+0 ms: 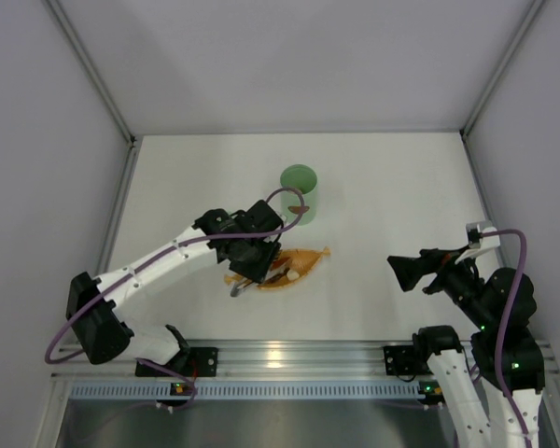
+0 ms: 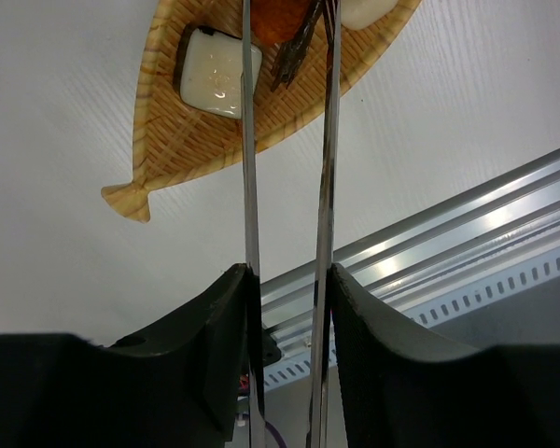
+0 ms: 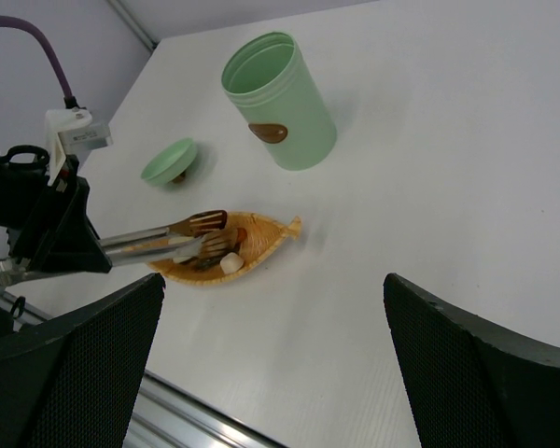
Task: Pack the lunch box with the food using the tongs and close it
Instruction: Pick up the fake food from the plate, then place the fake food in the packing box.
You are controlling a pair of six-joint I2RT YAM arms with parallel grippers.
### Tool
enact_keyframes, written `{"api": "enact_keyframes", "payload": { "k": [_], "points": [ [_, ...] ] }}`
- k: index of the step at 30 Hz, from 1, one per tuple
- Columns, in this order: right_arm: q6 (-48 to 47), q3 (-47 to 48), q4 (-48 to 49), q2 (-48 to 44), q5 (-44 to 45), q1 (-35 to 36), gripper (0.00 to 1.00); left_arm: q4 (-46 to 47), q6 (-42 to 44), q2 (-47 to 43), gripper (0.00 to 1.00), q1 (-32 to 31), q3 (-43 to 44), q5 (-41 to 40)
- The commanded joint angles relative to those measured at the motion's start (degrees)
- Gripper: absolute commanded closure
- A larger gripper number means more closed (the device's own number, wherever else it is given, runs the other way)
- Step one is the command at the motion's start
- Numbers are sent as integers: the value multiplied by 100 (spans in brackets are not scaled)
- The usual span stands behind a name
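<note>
My left gripper (image 2: 289, 280) is shut on the silver tongs (image 2: 250, 149), one arm against each finger. The tongs' tips (image 3: 203, 233) hang slightly apart over the food in the orange leaf-shaped tray (image 3: 261, 245). A white piece (image 2: 215, 82) lies to the left of the tips and an orange-red piece (image 2: 278, 17) sits between them. Whether the tips pinch it I cannot tell. The mint-green lunch box (image 3: 280, 103) stands upright and uncovered beyond the tray. Its lid (image 3: 169, 161) lies on the table beside it. My right gripper (image 3: 273, 280) hovers open and empty, well to the right.
The silver aluminium rail (image 2: 467, 219) runs along the near table edge, close to the tray (image 1: 299, 261). Grey walls (image 1: 37, 140) close in the left, right and back. The left arm (image 1: 159, 261) reaches diagonally across the near-left table.
</note>
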Motion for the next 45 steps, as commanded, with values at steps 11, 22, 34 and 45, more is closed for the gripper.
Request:
{"api": "enact_keyframes", "payload": {
  "k": [11,22,34,45],
  "points": [
    [-91,53,-27,-16,-12,10,1,-263,119,-91,65,-23,651,-53],
    [-91,132,-9,63,-30,19,1,-518,110,-144,66,-23,1337,-343],
    [-74,176,8,125,-74,28,0,-474,49,488,63,-14,3259,-764],
    [-83,194,-35,99,-100,28,1,-35,119,1701,62,284,4563,-1187]
  ]
}}
